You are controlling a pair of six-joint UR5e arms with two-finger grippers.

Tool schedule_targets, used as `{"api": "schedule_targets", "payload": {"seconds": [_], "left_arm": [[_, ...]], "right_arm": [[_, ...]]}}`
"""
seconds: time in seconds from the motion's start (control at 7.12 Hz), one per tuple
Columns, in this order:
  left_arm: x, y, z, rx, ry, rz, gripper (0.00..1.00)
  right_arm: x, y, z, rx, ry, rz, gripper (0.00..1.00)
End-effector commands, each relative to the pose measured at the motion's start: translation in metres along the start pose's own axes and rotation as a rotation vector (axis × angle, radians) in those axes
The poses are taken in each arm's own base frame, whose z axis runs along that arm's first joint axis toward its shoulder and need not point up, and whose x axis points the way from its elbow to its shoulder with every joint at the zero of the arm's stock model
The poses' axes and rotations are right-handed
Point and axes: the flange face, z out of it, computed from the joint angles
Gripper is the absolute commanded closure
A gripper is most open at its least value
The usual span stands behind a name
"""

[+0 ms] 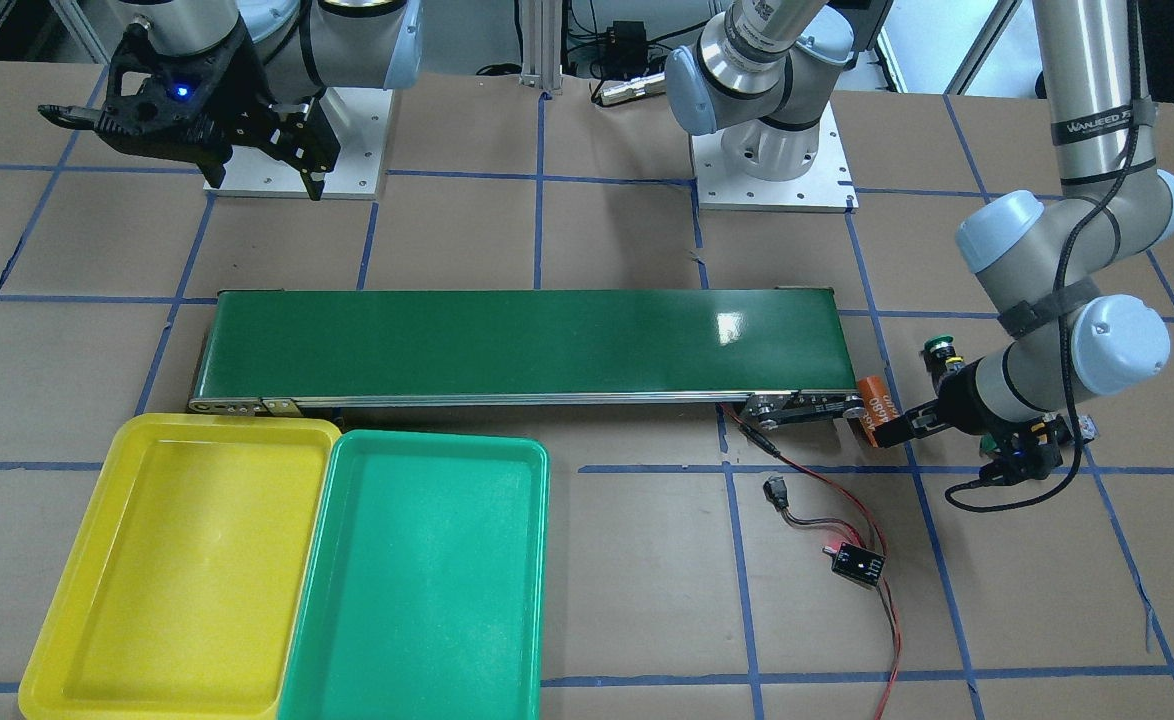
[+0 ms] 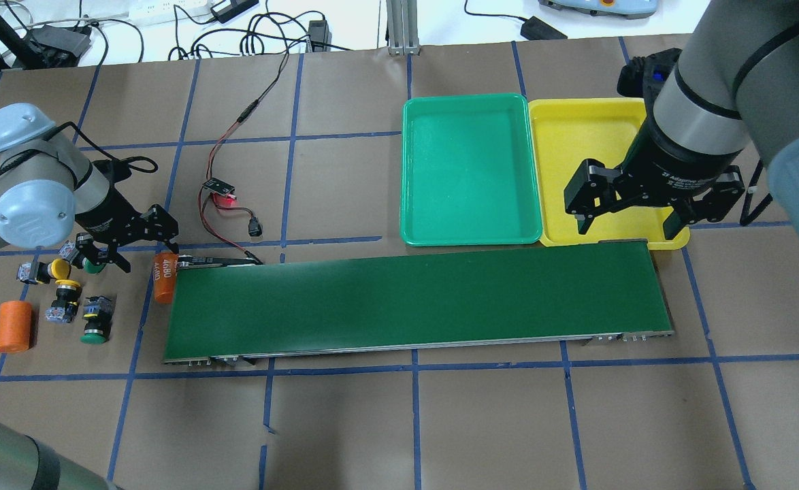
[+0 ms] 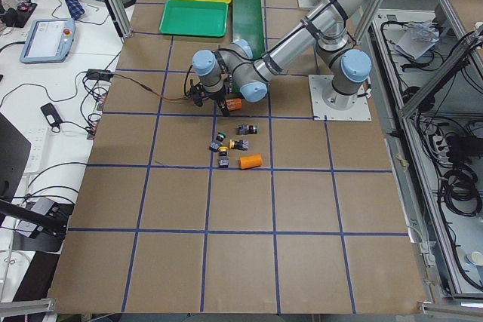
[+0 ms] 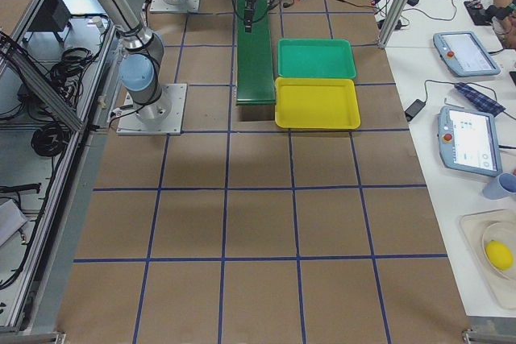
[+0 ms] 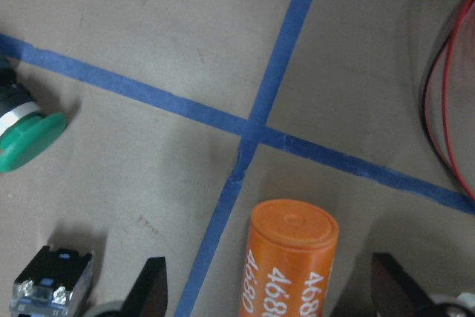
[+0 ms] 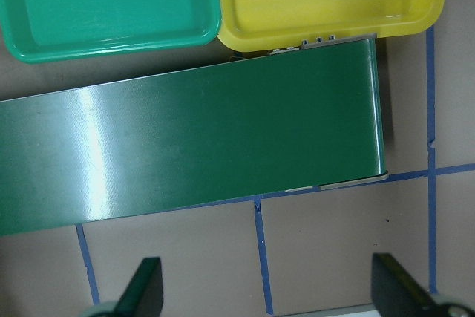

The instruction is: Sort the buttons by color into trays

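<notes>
Four buttons lie on the table at the left end of the conveyor: a green one beside my left gripper, two yellow ones and another green one. My left gripper is open and low over the table. Its fingers straddle an orange cylinder without touching it. A green button shows to the left in the left wrist view. My right gripper is open and empty, above the conveyor's far end beside the yellow tray. The green tray lies next to it. Both trays hold nothing.
The long dark-green conveyor belt runs across the middle. A second orange cylinder lies left of the buttons. Red and black wires with a small circuit board lie beyond the conveyor's left end.
</notes>
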Motion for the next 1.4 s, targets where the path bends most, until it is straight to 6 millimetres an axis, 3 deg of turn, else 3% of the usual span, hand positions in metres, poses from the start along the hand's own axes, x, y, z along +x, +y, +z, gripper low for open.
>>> {"api": "schedule_targets", "payload": {"seconds": [0.0,0.7,1.26], "left_arm": [[0.003,-0.006,0.010,-0.016,0.001,0.006,0.06],[0.005,-0.005,0.020,-0.048,0.025,0.014,0.17],[0.010,-0.004,0.021,-0.050,0.023,0.032,0.47]], "right_arm": [[0.000,0.000,0.000,0.000,-0.003,0.001,0.00],[0.000,-0.001,0.001,-0.001,-0.001,0.000,0.00],[0.000,0.000,0.002,-0.005,0.003,0.000,0.00]]}}
